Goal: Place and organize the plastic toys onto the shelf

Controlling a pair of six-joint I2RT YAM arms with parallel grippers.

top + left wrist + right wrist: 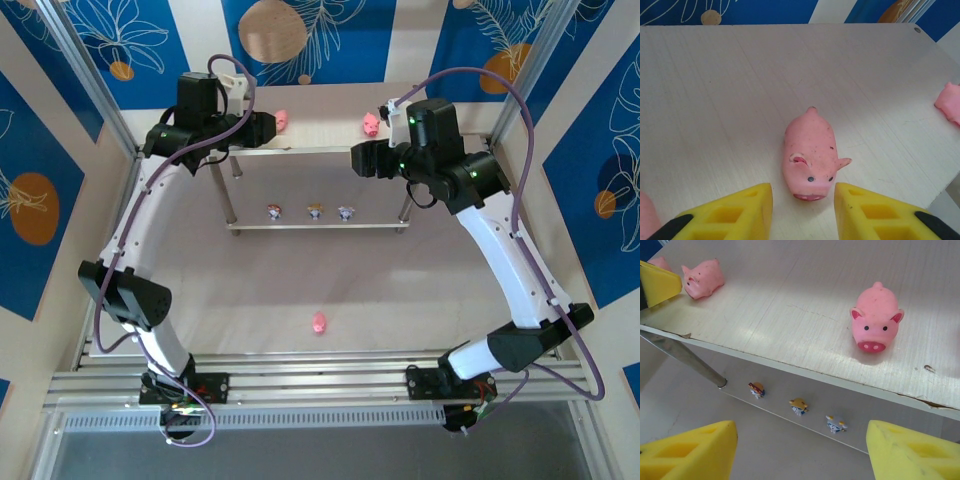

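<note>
- Pigs point(281, 120) sit on the shelf point(790, 300) top, figurines point(798, 406) below, likely so kinds stay together.
- Your left gripper point(803, 210) is spread beside a lying pig point(810, 150); your right gripper point(800, 450) is spread, empty.
- One pig point(319, 322) lies on the bench point(250, 300).

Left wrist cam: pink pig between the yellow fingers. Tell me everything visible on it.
The pink pig looks like soft matte rubber or plastic, peppered with small dark specks. Visible parts: round snout, two black dot eyes, ears, and a small tail nub at the far end. It lies on the shelf's pale wood-grain top board, snout toward the camera, between the fingers of the open left gripper, with no clear contact.
</note>
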